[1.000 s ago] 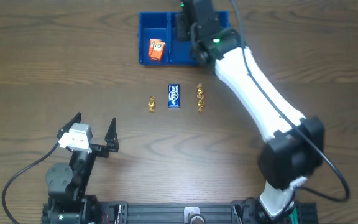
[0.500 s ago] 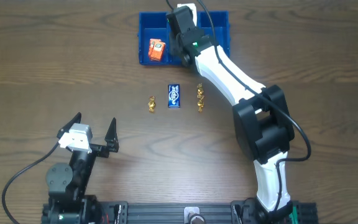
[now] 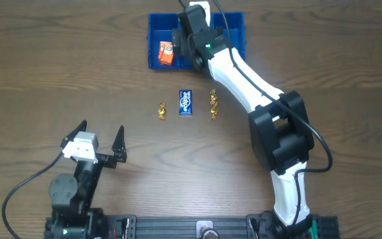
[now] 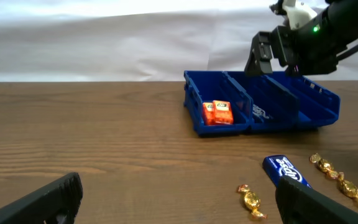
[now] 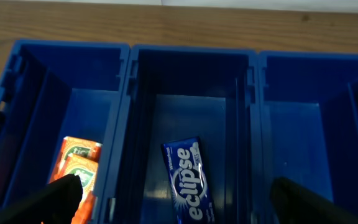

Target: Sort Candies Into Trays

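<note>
Right tool (image 3: 187,34) hangs over the blue tray (image 3: 159,28), top centre of the overhead view. Its fingers are spread wide with nothing between them. The middle compartment holds a blue gum pack (image 5: 189,177); the left one holds the orange packs (image 3: 167,53). On the tabletop (image 3: 58,73), mid-frame, a blue bar (image 3: 186,101) lies between a single gold candy (image 3: 162,110) and a gold pair (image 3: 213,104). Left tool (image 3: 101,130) sits lower left, wide and empty.
</note>
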Motion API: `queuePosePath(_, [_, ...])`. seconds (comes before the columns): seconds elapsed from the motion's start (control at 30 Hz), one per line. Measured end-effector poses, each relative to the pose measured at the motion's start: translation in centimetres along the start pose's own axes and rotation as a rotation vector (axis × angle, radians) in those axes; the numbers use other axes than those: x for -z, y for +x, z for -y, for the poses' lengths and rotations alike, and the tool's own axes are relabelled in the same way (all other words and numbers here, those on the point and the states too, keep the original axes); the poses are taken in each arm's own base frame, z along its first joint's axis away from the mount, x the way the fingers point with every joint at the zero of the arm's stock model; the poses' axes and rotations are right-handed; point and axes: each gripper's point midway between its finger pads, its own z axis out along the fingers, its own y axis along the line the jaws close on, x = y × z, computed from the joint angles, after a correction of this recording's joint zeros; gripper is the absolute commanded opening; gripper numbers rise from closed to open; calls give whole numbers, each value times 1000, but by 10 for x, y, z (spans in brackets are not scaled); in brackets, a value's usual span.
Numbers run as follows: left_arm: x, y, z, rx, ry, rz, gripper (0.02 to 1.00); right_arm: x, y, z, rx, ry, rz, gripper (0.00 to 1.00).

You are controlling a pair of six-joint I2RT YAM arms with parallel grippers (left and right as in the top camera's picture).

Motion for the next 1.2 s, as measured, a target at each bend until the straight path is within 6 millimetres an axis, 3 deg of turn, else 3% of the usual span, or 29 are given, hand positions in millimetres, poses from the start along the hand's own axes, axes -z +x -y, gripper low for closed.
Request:
queuePosePath(0.2, [0,0,0,0,0,0,998,29,-13,0,7,20,-74,1000])
queuePosePath(0.3, [0,0,0,0,0,0,998,52,14,1,16,39,-223,1000])
queuePosePath(0.4, [0,0,0,0,0,0,996,75,56,-6,38,60,-388,1000])
queuePosePath(0.57, [0,0,0,0,0,0,998,94,92,-46,86,18,-465,1000])
queuePosePath(0.7, [0,0,0,0,0,0,998,90,118,-52,78,27,-509,1000])
queuePosePath(0.97, [0,0,0,0,0,0,998,53,172,-45,6,29,-557,1000])
queuePosePath(1.2, [0,0,0,0,0,0,998,42,198,-41,-21,28,-577,1000])
